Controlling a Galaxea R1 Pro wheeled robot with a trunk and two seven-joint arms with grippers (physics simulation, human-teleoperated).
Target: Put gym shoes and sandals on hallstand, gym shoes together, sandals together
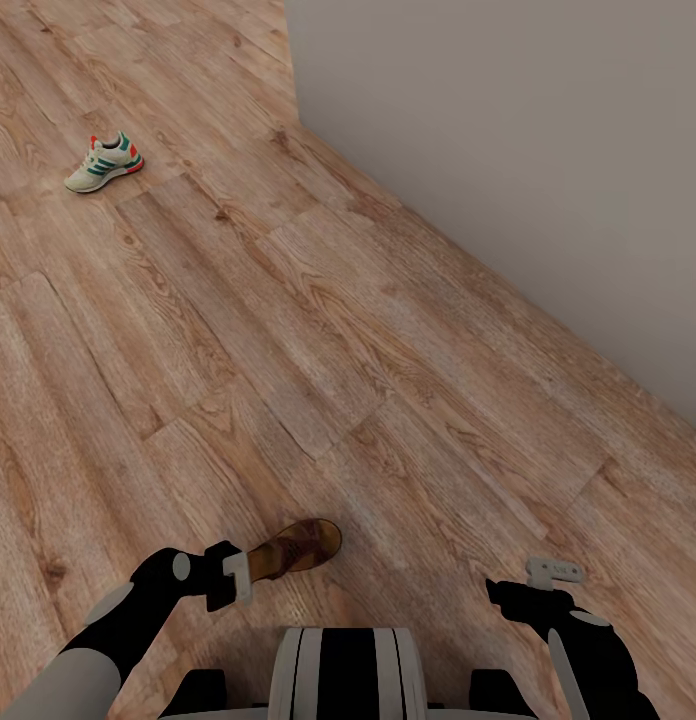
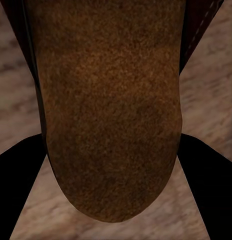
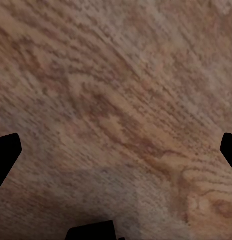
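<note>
One white gym shoe (image 1: 105,163) with green stripes and red accents lies on its own on the corridor floor (image 1: 288,330), far ahead to the left. My left gripper (image 1: 246,572) is shut on a dark brown sandal (image 1: 303,545), held low just in front of my base. In the left wrist view the sandal's tan footbed (image 2: 111,110) sits between the black fingers (image 2: 16,175). My right gripper (image 1: 554,573) hovers over bare floor, open with nothing in it; its fingertips (image 3: 6,150) stand far apart. The hallstand is out of view.
A plain grey wall (image 1: 508,150) runs along the right side, from a corner at the far middle diagonally toward the near right. My striped trunk (image 1: 343,670) shows at the bottom centre. Wood plank floor stretches ahead and to the left.
</note>
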